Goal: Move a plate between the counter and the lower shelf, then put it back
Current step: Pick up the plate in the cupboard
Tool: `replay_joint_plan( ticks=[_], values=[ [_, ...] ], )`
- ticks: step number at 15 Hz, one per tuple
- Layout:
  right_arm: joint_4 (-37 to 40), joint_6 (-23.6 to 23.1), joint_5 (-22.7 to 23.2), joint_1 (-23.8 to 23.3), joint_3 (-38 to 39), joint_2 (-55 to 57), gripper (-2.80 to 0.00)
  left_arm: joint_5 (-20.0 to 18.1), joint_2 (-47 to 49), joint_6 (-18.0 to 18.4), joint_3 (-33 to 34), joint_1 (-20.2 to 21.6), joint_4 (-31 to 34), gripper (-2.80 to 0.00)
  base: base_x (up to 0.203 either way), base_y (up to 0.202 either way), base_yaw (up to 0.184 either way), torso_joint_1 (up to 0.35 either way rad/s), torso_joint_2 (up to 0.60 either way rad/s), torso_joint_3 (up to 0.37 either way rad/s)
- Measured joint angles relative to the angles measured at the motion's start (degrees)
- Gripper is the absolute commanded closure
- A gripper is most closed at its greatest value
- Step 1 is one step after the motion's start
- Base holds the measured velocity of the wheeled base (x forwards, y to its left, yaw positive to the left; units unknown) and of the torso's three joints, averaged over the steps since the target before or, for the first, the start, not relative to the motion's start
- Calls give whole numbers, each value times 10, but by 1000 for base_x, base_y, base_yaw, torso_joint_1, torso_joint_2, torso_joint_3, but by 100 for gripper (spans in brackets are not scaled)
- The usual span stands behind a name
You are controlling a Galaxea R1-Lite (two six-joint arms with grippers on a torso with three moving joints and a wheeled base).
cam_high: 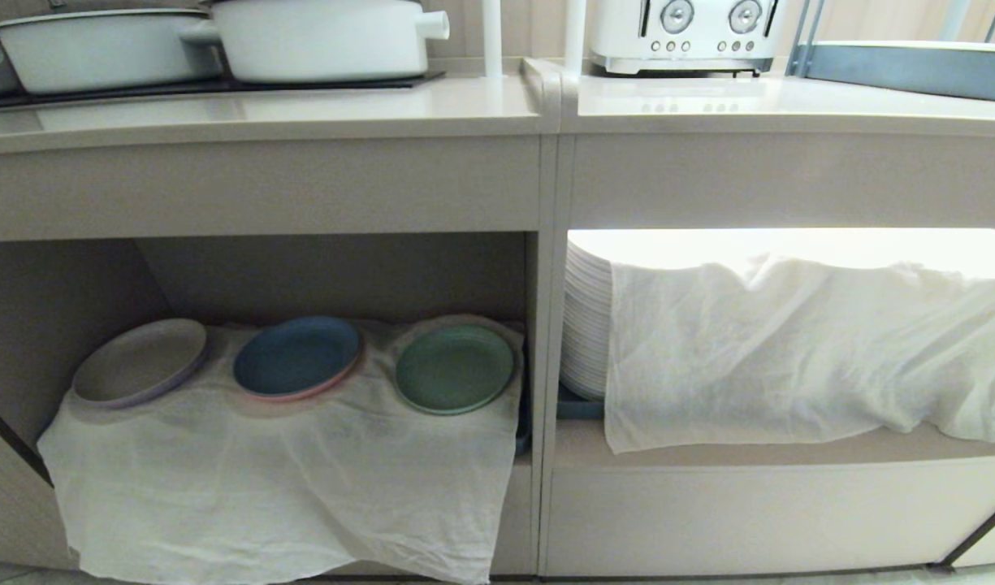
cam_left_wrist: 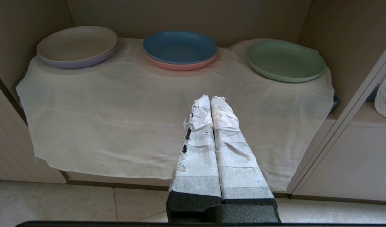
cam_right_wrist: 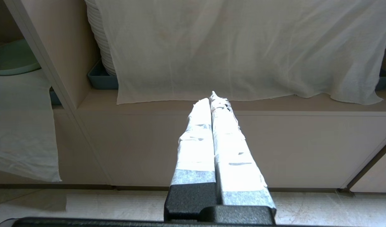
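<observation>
2 end effectors, left [cam_left_wrist: 211,100] and right [cam_right_wrist: 212,98], pressed together, empty; nothing begun; next, left must spread and reach the plate [cam_high: 455,368] on the lower shelf [cam_high: 50,325].

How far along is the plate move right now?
Nothing looks done: the plate sits on the cloth in the lower shelf. Nothing in hand: left gripper and right gripper are shut and empty. Left: lifting it to the counter and returning it.
</observation>
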Motion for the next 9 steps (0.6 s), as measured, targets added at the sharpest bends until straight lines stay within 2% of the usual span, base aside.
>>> replay_joint_plan(
  ticks=[7, 9],
  values=[
    [0, 0, 0, 0, 0, 0, 0, -1, 0, -4, 0, 0, 0, 0, 0, 0, 0, 0, 0, 0],
    [0, 0, 0, 0, 0, 0, 0, -6, 0, 12, 0, 0, -3, 0, 0, 0, 0, 0, 0, 0]
  ],
)
